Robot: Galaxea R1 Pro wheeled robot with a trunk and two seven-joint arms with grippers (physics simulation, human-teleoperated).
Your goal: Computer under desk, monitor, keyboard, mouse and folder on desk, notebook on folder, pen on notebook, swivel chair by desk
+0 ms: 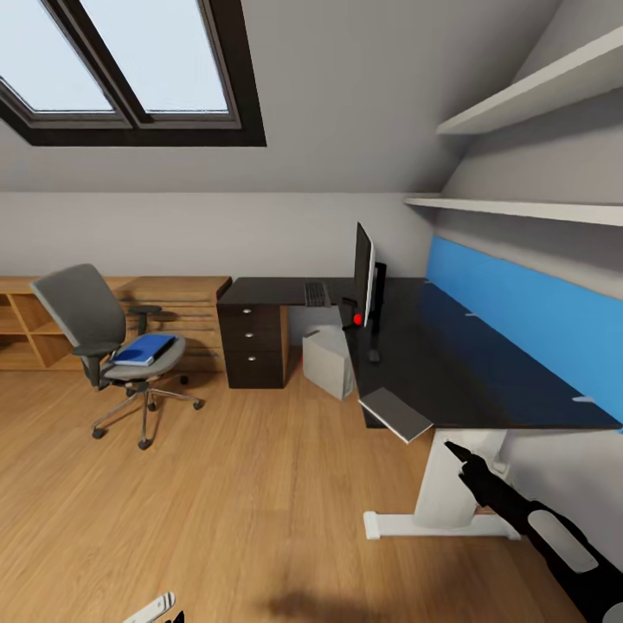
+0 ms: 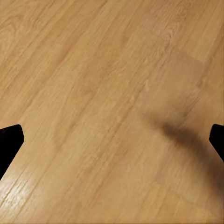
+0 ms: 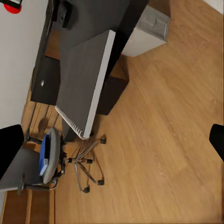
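Observation:
The swivel chair (image 1: 86, 316) stands on the floor left of the desk (image 1: 450, 372), with the blue folder (image 1: 143, 350) on its seat. On the black desk I see the monitor (image 1: 363, 272) edge-on, the keyboard (image 1: 316, 294) behind it and the small dark mouse (image 1: 374, 355). The dark grey notebook (image 1: 395, 414) overhangs the desk's near corner. The light grey computer (image 1: 329, 362) sits under the desk. My right gripper (image 1: 463, 459) hangs open below the notebook (image 3: 84, 79), apart from it. My left gripper (image 2: 114, 137) is open over bare floor. The pen is out of view.
A dark three-drawer unit (image 1: 253, 342) holds up the desk's left end and a white leg (image 1: 441, 502) the near end. A light-wood dresser (image 1: 52, 324) runs along the back wall. A blue wall panel (image 1: 519, 320) and shelves (image 1: 519, 208) line the right wall.

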